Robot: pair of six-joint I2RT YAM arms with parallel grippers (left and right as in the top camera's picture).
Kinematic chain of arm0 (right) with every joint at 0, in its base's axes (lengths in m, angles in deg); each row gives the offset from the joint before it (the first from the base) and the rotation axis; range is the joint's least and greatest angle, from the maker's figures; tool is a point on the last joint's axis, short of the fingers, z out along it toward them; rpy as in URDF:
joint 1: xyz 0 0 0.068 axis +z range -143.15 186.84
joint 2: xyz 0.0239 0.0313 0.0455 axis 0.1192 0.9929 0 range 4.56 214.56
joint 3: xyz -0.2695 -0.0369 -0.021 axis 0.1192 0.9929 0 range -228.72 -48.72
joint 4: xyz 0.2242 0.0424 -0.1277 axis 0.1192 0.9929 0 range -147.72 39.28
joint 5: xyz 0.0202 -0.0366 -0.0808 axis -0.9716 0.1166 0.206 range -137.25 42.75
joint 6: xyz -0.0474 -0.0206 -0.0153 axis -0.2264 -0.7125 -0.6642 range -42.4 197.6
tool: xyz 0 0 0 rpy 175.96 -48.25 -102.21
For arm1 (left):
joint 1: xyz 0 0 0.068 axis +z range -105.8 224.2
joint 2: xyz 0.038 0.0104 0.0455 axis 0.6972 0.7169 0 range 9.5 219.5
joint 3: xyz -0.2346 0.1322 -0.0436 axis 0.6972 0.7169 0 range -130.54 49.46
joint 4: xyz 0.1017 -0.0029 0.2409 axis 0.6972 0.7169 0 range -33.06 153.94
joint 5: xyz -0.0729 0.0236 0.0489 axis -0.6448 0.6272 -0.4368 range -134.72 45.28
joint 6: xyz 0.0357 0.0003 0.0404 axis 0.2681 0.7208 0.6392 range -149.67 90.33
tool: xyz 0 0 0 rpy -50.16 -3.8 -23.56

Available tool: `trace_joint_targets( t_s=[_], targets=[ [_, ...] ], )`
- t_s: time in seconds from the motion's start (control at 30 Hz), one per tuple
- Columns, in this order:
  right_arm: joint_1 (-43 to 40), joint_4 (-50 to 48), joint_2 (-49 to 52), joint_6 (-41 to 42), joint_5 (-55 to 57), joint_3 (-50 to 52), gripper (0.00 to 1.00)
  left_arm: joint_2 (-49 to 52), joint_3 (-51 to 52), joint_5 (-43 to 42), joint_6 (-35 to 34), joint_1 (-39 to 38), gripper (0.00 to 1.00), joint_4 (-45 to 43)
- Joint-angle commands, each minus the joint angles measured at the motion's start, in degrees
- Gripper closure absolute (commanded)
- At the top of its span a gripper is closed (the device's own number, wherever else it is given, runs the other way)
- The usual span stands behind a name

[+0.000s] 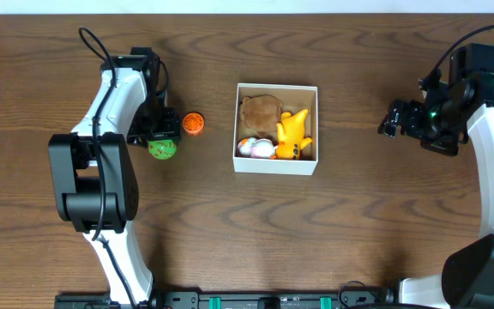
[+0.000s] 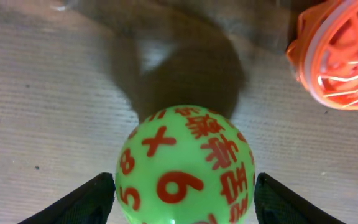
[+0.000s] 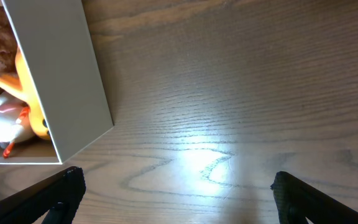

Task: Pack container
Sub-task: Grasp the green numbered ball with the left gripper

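The container (image 1: 275,164) is a square white-walled box at the table's middle. It holds a brown plush (image 1: 261,112), a yellow toy (image 1: 294,131) and a white and orange toy (image 1: 256,148). Its corner also shows in the right wrist view (image 3: 61,74). A green ball with red numbers (image 1: 162,148) (image 2: 185,168) lies on the table left of the container. My left gripper (image 1: 159,137) (image 2: 185,211) has a finger against each side of the ball. My right gripper (image 1: 394,118) (image 3: 179,205) is open and empty, right of the container.
An orange lattice ball (image 1: 194,124) (image 2: 340,53) lies just beyond the green ball, between my left gripper and the container. The table is dark wood grain.
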Motion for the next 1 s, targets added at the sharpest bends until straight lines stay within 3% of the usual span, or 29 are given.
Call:
trace_joint_targets(
  t_s=[0.0,0.2,0.4,0.6,0.8,0.97],
  targets=[
    [-0.2,0.1,0.1,-0.9,0.0,0.1,0.01,0.9,1.6,0.2,0.8,0.0,0.28,-1.4],
    [-0.2,0.1,0.1,-0.9,0.0,0.1,0.01,0.9,5.6,0.2,1.1,0.0,0.34,-4.5],
    [-0.2,0.1,0.1,-0.9,0.0,0.1,0.01,0.6,5.8,0.2,1.6,0.0,0.46,-1.8],
    [-0.2,0.1,0.1,-0.9,0.0,0.1,0.01,-0.9,0.7,-1.3,1.6,0.0,0.66,6.0],
    [-0.2,0.1,0.1,-0.9,0.0,0.1,0.01,-8.6,-4.5,-4.3,1.4,-1.5,0.66,10.1],
    [-0.2,0.0,0.1,-0.9,0.0,0.1,0.01,-18.4,-6.9,-6.0,1.4,-7.9,0.66,7.9]
  ],
)
